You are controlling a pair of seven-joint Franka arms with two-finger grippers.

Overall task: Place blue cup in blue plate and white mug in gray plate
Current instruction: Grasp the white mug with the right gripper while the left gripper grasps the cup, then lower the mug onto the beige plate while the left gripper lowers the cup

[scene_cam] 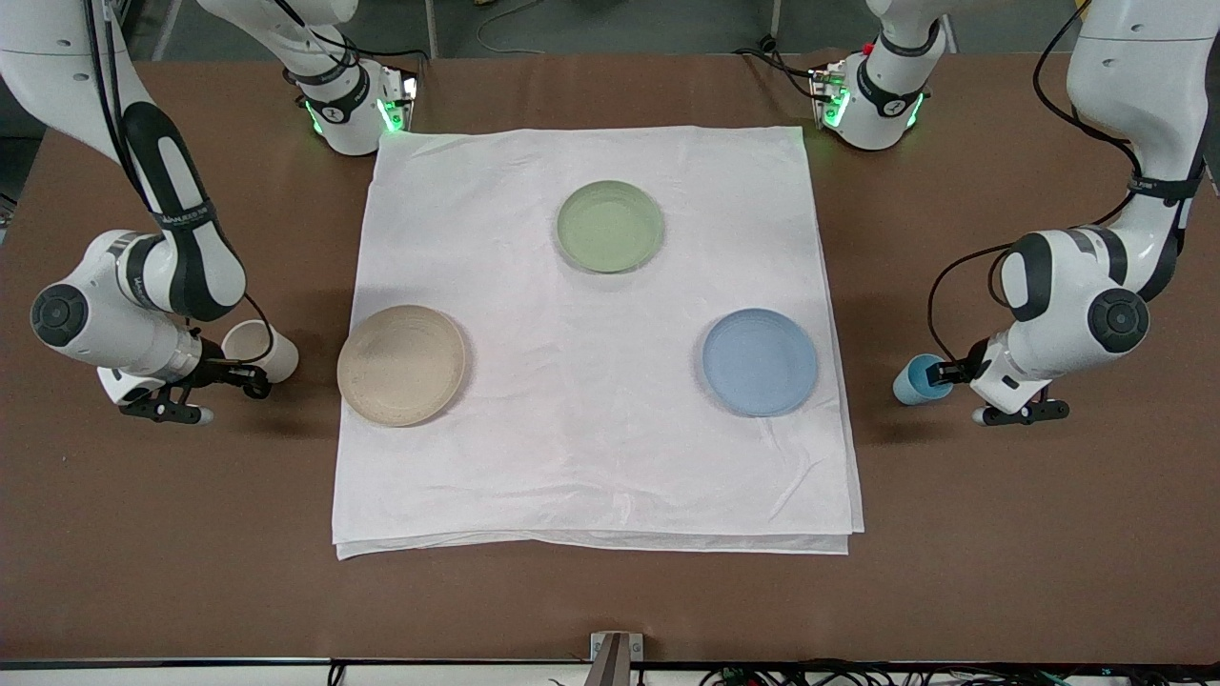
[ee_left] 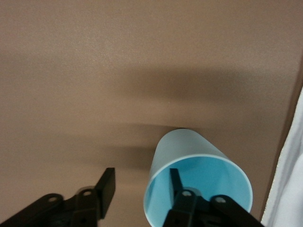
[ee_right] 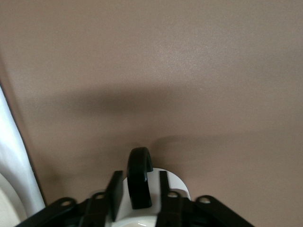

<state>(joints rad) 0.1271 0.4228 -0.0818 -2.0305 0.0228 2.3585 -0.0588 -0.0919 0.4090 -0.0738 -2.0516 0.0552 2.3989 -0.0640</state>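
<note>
The blue cup (scene_cam: 917, 381) stands upright on the bare table at the left arm's end, its mouth toward my left gripper (scene_cam: 949, 373). In the left wrist view the cup (ee_left: 189, 151) has one finger inside it and the other outside, well apart; the gripper (ee_left: 141, 185) is open. The white mug (scene_cam: 262, 349) is upright at the right arm's end, beside the gray plate (scene_cam: 400, 365). My right gripper (ee_right: 138, 190) is open with its fingers either side of the mug's black handle (ee_right: 139, 179), gaps showing. The blue plate (scene_cam: 760, 362) lies empty on the cloth.
A white cloth (scene_cam: 591, 467) covers the table's middle and carries all three plates. An empty green plate (scene_cam: 610, 226) sits nearer the robots' bases. Both cups rest off the cloth, on brown table (scene_cam: 1001, 534). The cloth's edge (ee_left: 289, 179) shows beside the blue cup.
</note>
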